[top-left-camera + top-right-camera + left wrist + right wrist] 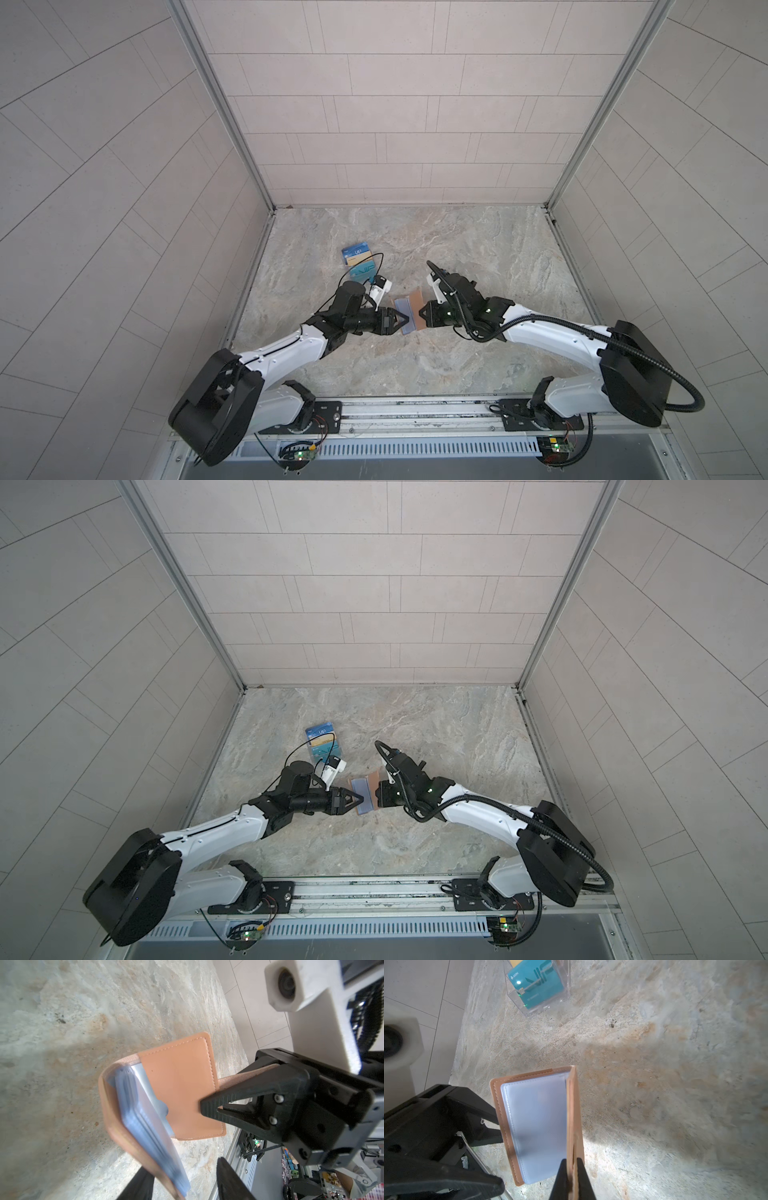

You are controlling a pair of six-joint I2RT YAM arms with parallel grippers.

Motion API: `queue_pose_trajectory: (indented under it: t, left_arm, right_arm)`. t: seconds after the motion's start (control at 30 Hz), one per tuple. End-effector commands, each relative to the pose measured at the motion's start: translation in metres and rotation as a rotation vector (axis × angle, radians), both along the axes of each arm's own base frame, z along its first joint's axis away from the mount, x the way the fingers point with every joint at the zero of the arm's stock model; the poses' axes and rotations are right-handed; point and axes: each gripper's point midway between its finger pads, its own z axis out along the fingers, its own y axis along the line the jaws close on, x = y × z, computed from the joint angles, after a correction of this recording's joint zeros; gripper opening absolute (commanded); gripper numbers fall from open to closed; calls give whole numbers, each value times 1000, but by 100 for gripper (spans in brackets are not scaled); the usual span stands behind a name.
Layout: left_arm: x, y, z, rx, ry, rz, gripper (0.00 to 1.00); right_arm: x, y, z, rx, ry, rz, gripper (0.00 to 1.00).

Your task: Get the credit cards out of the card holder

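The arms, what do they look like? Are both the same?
Nearly twins. The left arm and right arm have white shells, black joints and bulky black housings. The left tool and right tool are black, with ribbed triangular fingers; a white camera sits by each. The right arm carries a thick ribbed black hose, the left a thin black wire.

Matt stitched tan leather card holder (180, 1084), glossy plastic sleeves (537, 1126).
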Motion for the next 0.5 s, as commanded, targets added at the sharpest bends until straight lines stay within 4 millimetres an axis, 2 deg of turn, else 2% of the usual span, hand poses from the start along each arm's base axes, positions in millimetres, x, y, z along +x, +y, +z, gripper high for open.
queue_pose_trajectory:
  t: [0.0, 0.3, 0.43, 0.47]
  left_arm:
    - [0, 5, -11, 33, -11, 16, 50]
    - [-2, 24, -40, 151, 9, 74, 49]
    - [-1, 30, -46, 192, 3, 91, 43]
    - [0, 33, -47, 205, 0, 98, 41]
  right_arm:
    - [0, 7, -8, 20, 16, 0, 0]
    - [-3, 1, -43, -67, 75, 11, 0]
    - [-2, -8, -54, -131, 86, -9, 0]
    - [0, -13, -56, -157, 82, -21, 3]
